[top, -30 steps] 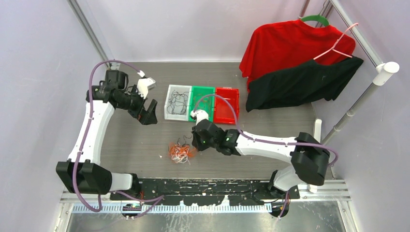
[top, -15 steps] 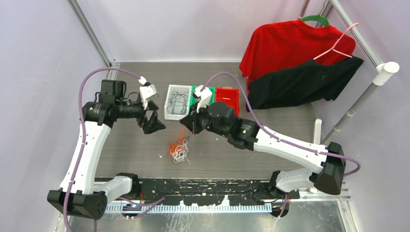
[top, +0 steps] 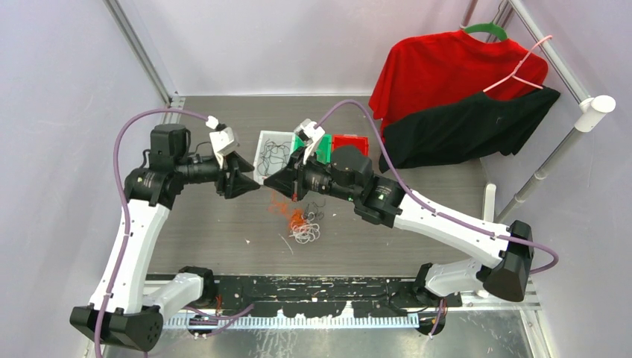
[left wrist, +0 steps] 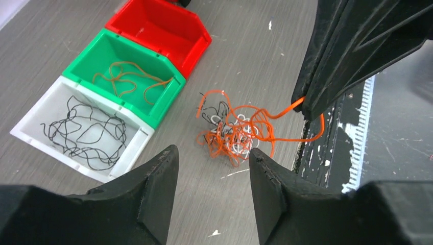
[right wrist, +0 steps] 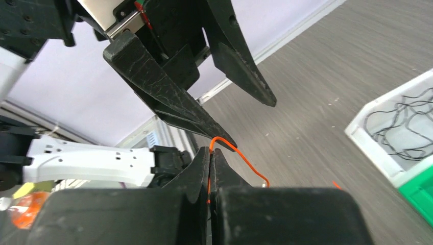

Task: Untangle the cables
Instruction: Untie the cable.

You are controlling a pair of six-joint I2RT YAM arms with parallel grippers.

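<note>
— Jaws on the right gripper (right wrist: 210, 154) are clamped flat together, with an orange cable (right wrist: 245, 159) nipped right at their tips and arching up in a small loop.

— And the left gripper (left wrist: 213, 151)?

— Spread apart, nothing between the fingers. From the right wrist view its two black fingers are splayed, and the lower fingertip sits just beside that loop. Whether it touches, I can't tell.

— So the two grippers are nose to nose?

— Very nearly. They're up above the table (left wrist: 245, 46), tips pointing at each other in the overhead view.

— Where does the held cable run?

— Down from the right gripper's tips into the tangle (left wrist: 232, 138). That's a knot of orange, white and black cords on the table below the two grippers, nearer the arms' bases than the bins are.

— And the bins?

— Three in a row, side by side, beyond the tangle. The white bin (left wrist: 134, 150) has black cables (left wrist: 84, 132) lying loose inside. The green bin (left wrist: 166, 102) next to it holds one orange cord (left wrist: 118, 81). The red bin (left wrist: 153, 25) sits at the far end of the row.
</note>
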